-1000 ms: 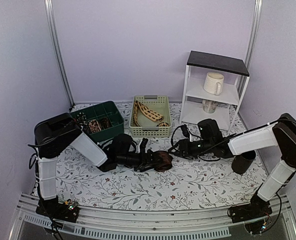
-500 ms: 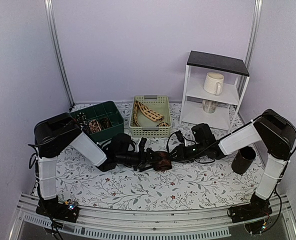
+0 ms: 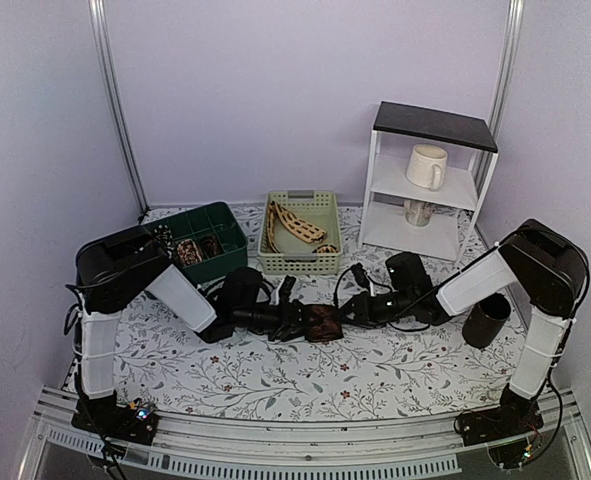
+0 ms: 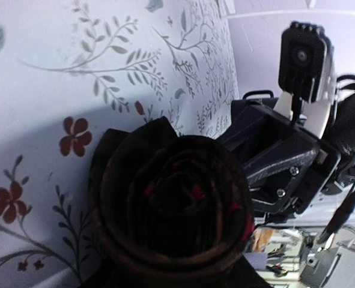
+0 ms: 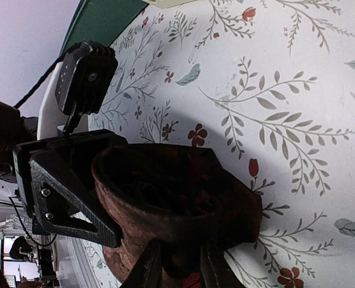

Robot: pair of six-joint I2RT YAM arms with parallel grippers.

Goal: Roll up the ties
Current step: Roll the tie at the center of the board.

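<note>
On table (image 3: 395, 375), rolled tie (image 3: 325, 322) — right wrist view shows right jaws pinching its rim; left jaws unclear.

Dark brown tie (image 4: 171, 222) with red flecks; white tablecloth (image 4: 105, 66) with grey leaves, red flowers.

Rolled tie (image 3: 323, 322) on table (image 3: 375, 378) before basket (image 3: 297, 266)

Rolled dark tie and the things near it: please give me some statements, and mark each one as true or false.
The rolled dark tie lies between the left gripper and the right gripper. True.
A cream mug stands on the white shelf. True.
The beige basket is empty. False: a beige tie lies in it.
The black cup stands on that shelf. False: it stands on the table.
</note>
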